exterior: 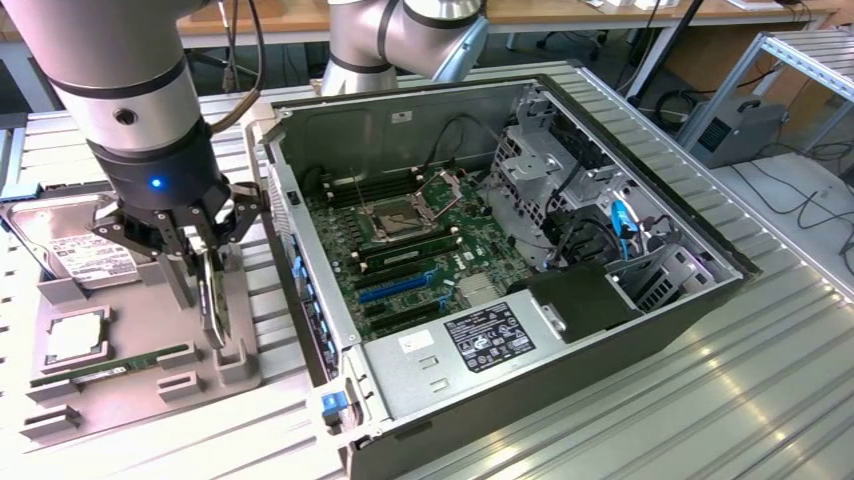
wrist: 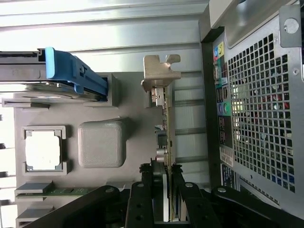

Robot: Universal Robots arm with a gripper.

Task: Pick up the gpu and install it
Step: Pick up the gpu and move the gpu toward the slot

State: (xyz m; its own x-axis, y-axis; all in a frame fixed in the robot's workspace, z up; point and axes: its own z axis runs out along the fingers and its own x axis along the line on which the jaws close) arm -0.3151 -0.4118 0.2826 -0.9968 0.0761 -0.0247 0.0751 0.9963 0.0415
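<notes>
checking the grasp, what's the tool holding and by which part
The thin dark expansion card with the pale metal bracket, pinched across its upper edge by the tool, away from the bracket end.

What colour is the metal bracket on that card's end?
The bracket is pale silvery beige; clearest in wrist view.

A robotics lab: an industrial robot arm [exterior: 127, 110] stands over a ribbed aluminium desk [exterior: 667, 420] carrying an open computer case [exterior: 534, 250] and a grey parts fixture [exterior: 134, 400]; loose cables [exterior: 814, 205] and an aluminium-profile frame [exterior: 801, 45] lie beyond.
</notes>
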